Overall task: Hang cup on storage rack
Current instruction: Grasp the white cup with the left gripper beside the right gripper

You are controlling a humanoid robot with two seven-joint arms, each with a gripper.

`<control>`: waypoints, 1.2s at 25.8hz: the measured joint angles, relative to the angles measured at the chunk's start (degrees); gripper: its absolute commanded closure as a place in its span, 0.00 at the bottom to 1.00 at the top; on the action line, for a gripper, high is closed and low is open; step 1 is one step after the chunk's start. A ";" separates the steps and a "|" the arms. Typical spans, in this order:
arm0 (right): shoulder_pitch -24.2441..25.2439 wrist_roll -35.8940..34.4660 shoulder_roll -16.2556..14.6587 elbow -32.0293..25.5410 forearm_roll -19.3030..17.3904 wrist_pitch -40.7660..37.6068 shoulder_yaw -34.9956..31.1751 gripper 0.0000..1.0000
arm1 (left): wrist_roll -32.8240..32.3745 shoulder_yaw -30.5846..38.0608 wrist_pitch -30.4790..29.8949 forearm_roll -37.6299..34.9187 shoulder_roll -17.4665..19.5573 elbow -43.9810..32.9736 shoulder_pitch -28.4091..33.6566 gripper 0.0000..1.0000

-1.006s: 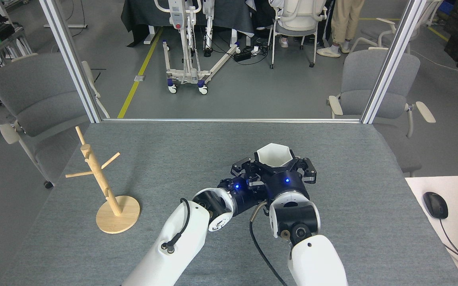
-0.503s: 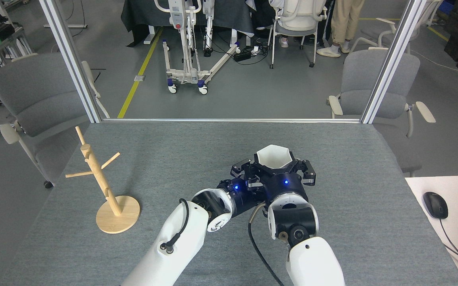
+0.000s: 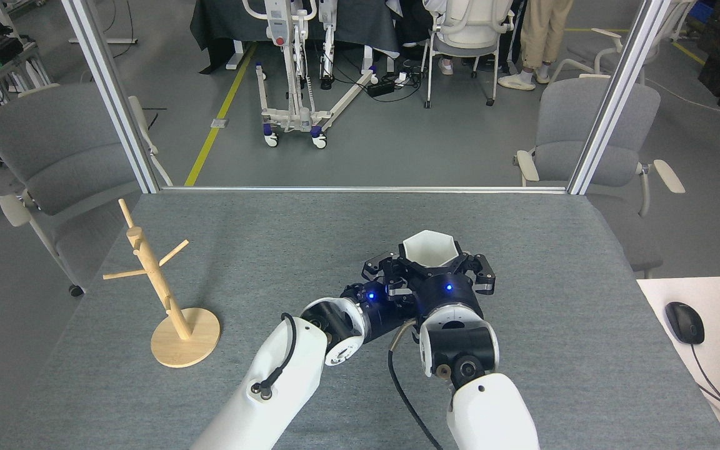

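The white faceted cup (image 3: 430, 249) stands upright, mouth up, near the table's middle. Its lower half is hidden in a dark cluster of both grippers. My right gripper (image 3: 444, 270) comes from below, its black fingers flank the cup on both sides, and it looks shut on it. Reaching in from the left, my left gripper (image 3: 391, 275) has its fingers right against the cup's left side; its dark parts overlap the right gripper, so its state is unclear. The wooden storage rack (image 3: 166, 294) stands at the table's left with bare pegs, far from both grippers.
The grey table (image 3: 272, 250) ends at a metal frame along the back, with posts (image 3: 113, 100) at both corners. Grey chairs stand left and right. A white desk with a mouse (image 3: 684, 322) and a keyboard is at the right edge. A black cable hangs by my right forearm.
My right arm has shifted slightly left and toward me with the cup. The left arm has barely moved. The rack is unchanged.
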 measured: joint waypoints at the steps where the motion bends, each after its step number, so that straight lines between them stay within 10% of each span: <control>1: 0.00 0.01 0.03 0.01 0.00 0.00 0.00 1.00 | 0.00 0.00 0.00 0.00 0.00 0.00 0.03 1.00; 19: -0.08 0.38 0.61 0.13 0.06 0.00 -0.35 1.00 | 0.03 0.00 0.21 0.02 -0.03 0.00 0.19 1.00; 23: -0.10 0.12 0.78 0.15 0.06 0.01 -0.48 0.41 | 0.18 0.00 0.33 0.02 -0.03 0.00 0.28 1.00; 24: -0.12 0.09 0.86 0.16 0.06 0.00 -0.57 0.07 | 0.30 0.00 0.40 0.00 -0.03 0.00 0.30 1.00; 31: -0.20 -0.74 1.05 0.19 -0.51 0.00 -0.24 0.00 | 1.06 -0.01 0.52 -0.06 -0.06 -0.03 0.34 1.00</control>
